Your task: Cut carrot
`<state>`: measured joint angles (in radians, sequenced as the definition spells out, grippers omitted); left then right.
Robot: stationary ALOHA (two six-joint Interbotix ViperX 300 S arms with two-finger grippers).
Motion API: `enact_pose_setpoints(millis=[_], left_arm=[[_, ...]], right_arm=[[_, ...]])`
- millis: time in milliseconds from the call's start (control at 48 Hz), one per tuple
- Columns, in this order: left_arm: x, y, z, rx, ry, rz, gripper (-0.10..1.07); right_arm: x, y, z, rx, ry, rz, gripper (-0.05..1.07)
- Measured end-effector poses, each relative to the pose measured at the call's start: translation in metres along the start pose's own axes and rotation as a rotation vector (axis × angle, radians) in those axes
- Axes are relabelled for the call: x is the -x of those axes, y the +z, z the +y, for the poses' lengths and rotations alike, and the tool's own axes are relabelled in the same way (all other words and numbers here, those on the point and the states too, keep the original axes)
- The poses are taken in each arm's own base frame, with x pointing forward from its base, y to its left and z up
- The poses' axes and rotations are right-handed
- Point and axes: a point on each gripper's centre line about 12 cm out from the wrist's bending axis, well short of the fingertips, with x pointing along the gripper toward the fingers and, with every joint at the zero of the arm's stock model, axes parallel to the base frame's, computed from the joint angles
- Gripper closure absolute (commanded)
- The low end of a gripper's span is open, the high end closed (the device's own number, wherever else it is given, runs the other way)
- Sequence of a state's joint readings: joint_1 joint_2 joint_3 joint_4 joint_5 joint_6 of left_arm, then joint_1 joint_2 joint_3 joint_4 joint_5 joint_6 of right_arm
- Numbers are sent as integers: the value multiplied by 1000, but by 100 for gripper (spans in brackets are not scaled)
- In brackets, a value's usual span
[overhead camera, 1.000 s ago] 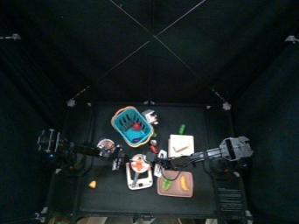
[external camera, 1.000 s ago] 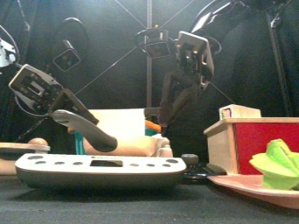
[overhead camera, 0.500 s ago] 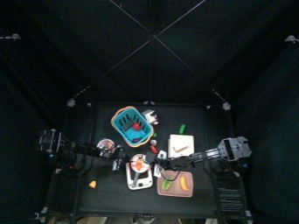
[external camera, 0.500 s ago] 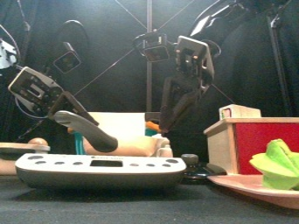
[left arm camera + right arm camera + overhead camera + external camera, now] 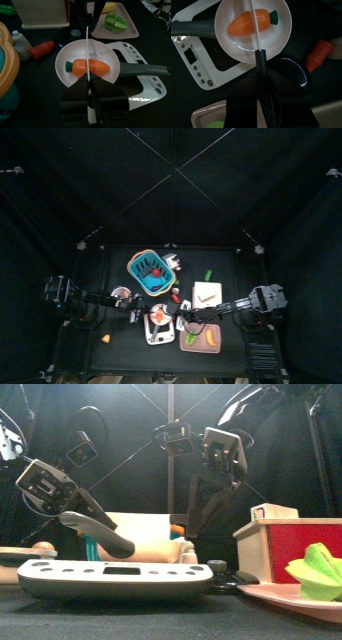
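Note:
An orange carrot (image 5: 97,66) with a green top lies in a white bowl (image 5: 70,50) with a grey handle, on a white toy cooktop (image 5: 145,95). My left gripper (image 5: 89,87) is shut on a knife whose thin blade stands edge-on across the carrot's middle. My right gripper (image 5: 260,75) is shut on the same black-handled knife. In the top view both grippers, left (image 5: 136,307) and right (image 5: 187,316), meet at the bowl (image 5: 159,316). In the front view a bit of the carrot (image 5: 175,531) shows behind the handle.
A pink plate (image 5: 127,34) with a green cut fruit (image 5: 115,21) lies beside the cooktop. A red-and-wood box (image 5: 287,549), a red bottle (image 5: 41,48) and a teal basket (image 5: 150,268) stand close by. A small orange piece (image 5: 104,339) lies at the table's front left.
The left arm's wrist has shifted slightly downward in the front view. The blade stays over the carrot.

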<state>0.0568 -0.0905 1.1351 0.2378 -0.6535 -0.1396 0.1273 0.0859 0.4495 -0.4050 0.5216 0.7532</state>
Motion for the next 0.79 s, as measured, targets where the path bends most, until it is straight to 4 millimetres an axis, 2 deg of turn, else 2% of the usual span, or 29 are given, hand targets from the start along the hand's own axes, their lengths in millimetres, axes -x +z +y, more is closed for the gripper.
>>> enact_pose_setpoints(millis=[396, 792], left_arm=[[-3, 5, -1, -22, -13, -11, 62], [-5, 10, -6, -46, -35, -24, 62]], right_arm=[[1, -1, -1, 6, -13, 10, 56], [12, 2, 2, 12, -3, -12, 56]])
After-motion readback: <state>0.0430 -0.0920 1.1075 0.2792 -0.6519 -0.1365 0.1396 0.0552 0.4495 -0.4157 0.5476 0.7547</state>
